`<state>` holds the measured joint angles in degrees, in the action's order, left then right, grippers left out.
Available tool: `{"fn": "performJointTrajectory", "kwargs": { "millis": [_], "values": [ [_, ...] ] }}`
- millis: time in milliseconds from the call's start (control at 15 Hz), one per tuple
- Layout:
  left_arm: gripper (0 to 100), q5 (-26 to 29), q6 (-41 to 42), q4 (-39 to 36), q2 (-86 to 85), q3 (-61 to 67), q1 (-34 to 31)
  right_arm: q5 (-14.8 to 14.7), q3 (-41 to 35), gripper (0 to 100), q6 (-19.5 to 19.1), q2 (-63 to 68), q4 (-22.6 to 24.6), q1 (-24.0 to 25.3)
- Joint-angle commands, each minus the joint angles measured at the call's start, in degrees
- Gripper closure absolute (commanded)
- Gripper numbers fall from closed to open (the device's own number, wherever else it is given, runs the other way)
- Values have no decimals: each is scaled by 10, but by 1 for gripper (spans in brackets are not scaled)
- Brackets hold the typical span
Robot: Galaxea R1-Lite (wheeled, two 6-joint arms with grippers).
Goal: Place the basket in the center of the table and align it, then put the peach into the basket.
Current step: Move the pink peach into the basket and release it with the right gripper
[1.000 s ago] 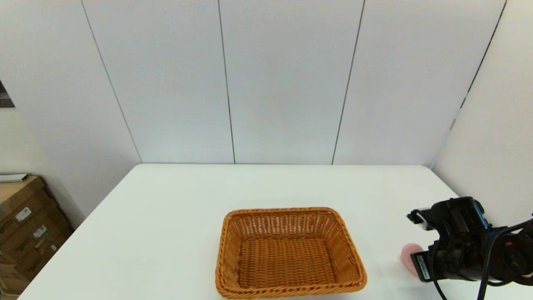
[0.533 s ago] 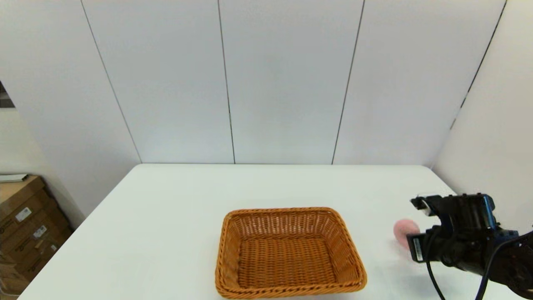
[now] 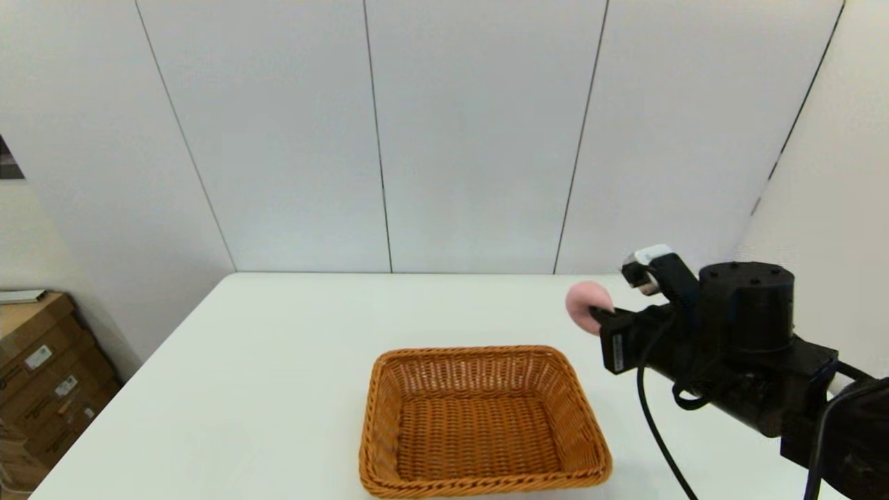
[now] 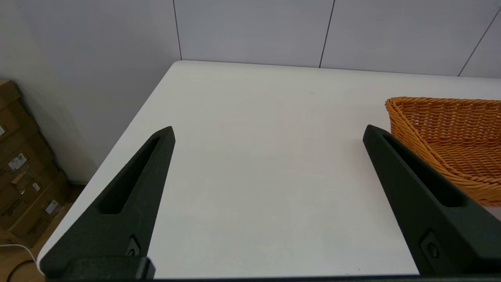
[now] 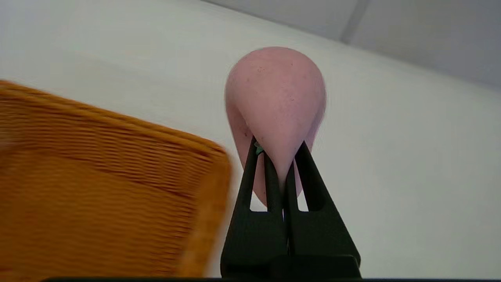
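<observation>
The orange-brown wicker basket (image 3: 483,422) sits near the front middle of the white table (image 3: 312,333), with nothing inside it. The pale pink peach (image 3: 587,305) hangs in the air beyond the basket's right far corner, pinched by my right gripper (image 3: 603,314). In the right wrist view the two black fingers squeeze the peach (image 5: 276,102) at its base, and the basket (image 5: 98,188) lies below and to one side. My left gripper (image 4: 268,133) stands open over bare table beside the basket's (image 4: 450,137) left side, out of the head view.
Cardboard boxes (image 3: 42,375) are stacked on the floor left of the table. White wall panels stand close behind the table and along its right side. The right arm's black body (image 3: 750,347) reaches in from the right.
My right gripper has risen off the table with the peach and swung up and left toward the basket. The basket has stayed where it was.
</observation>
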<state>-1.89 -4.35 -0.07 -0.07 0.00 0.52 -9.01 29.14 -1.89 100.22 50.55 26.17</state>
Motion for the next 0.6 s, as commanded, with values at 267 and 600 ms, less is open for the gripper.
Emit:
{"fn": "performJointTrajectory", "kwargs": {
  "millis": [267,600],
  "values": [
    [0,0,0,0,0,0,0,-7,51,100,-2,9,-82,156],
    [0,0,0,0,0,0,0,-7,50,100,-4,42,-85,156]
  ]
}}
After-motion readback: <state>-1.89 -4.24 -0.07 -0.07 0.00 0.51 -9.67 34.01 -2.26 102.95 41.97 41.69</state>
